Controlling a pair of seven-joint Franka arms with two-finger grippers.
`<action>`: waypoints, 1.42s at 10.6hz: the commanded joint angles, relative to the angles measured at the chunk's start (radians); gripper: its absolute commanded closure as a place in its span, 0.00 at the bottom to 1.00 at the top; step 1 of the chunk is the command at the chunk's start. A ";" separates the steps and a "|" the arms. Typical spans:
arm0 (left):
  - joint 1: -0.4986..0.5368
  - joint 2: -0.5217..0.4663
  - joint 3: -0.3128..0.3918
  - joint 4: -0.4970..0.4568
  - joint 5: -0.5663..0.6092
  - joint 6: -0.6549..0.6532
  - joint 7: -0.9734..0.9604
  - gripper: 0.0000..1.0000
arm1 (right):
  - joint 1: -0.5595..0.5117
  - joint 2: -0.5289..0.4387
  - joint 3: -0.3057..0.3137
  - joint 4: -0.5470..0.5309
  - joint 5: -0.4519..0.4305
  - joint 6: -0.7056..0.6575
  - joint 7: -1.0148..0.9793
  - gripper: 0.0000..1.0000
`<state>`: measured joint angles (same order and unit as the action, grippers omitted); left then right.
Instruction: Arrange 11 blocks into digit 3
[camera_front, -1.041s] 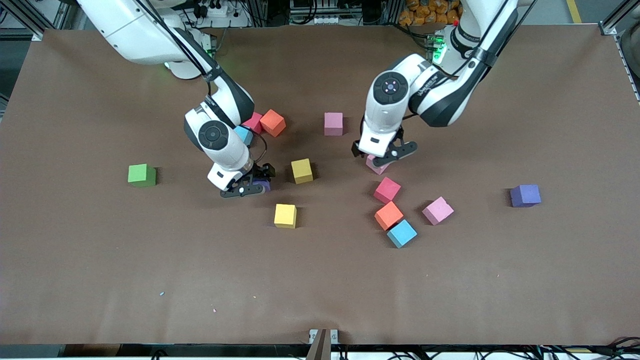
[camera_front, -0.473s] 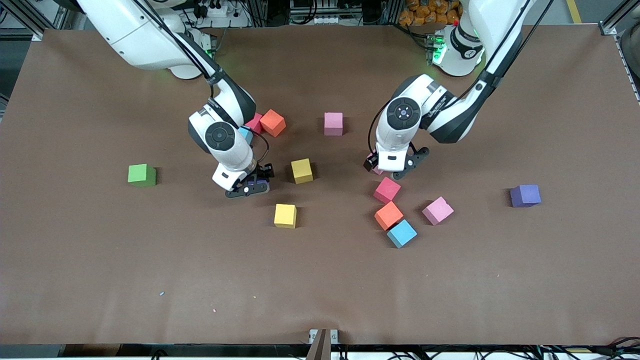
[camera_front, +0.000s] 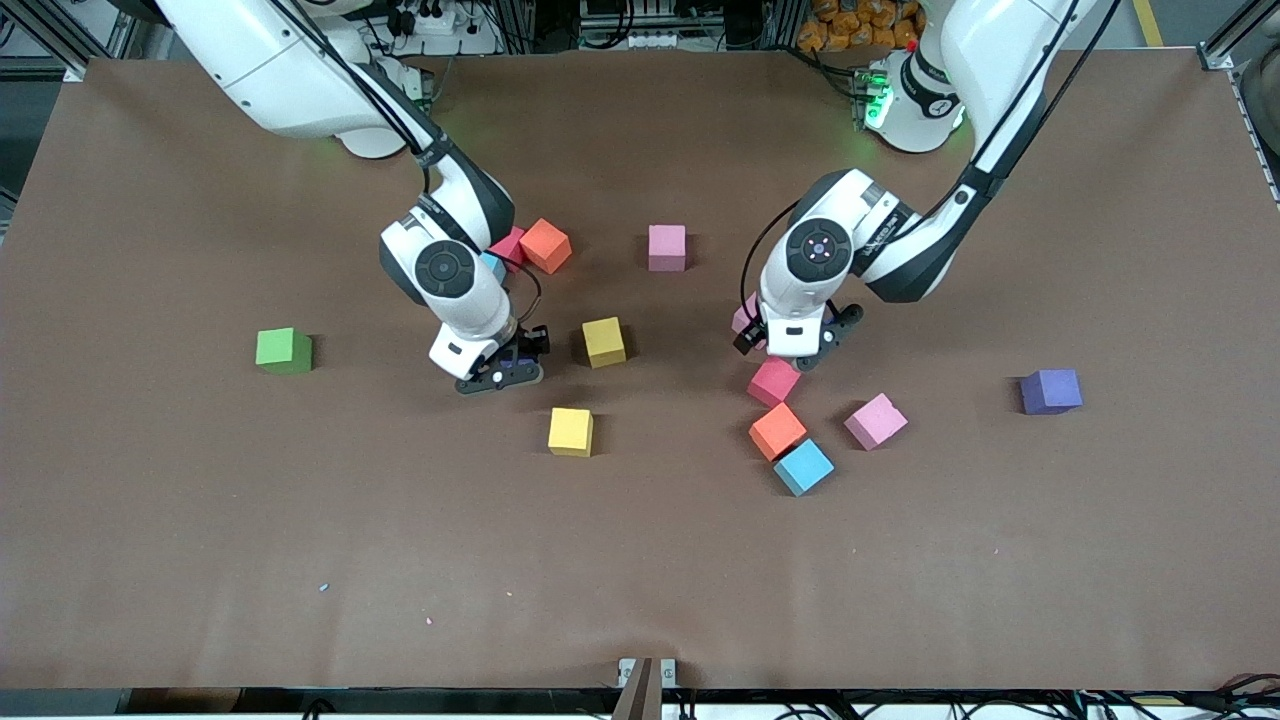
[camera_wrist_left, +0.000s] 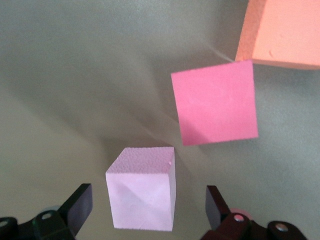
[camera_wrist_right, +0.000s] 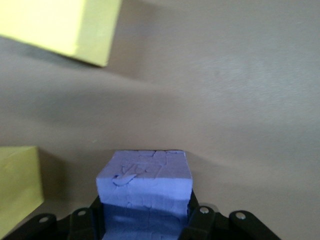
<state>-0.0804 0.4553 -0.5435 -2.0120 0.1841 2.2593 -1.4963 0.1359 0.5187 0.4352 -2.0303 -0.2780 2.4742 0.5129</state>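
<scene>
Below open left tool (camera_wrist_left: 148, 210) fingers: pink block (camera_wrist_left: 142, 187).

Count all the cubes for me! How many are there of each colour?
pink cubes: 3
red cubes: 2
orange cubes: 2
yellow cubes: 2
blue cubes: 2
purple cubes: 2
green cube: 1
Total: 14

Broad bare table (camera_front: 300, 560) lies nearer the front camera, while a red block (camera_front: 774, 381), orange block (camera_front: 777, 431) and blue block (camera_front: 803, 467) crowd beneath the left gripper (camera_front: 795, 350).
</scene>
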 joint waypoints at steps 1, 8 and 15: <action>0.008 0.026 -0.009 -0.008 0.000 0.029 -0.027 0.00 | -0.025 -0.068 0.074 0.001 -0.020 -0.111 -0.071 1.00; -0.002 0.071 -0.007 -0.037 0.005 0.084 -0.036 0.00 | -0.039 -0.155 0.238 -0.019 -0.017 -0.261 -0.507 1.00; 0.007 0.068 -0.009 -0.037 0.011 0.083 -0.058 0.67 | -0.030 -0.154 0.361 -0.125 -0.091 -0.111 -0.769 1.00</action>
<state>-0.0787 0.5324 -0.5470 -2.0413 0.1841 2.3343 -1.5235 0.1219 0.3905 0.7745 -2.1029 -0.3222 2.3161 -0.2280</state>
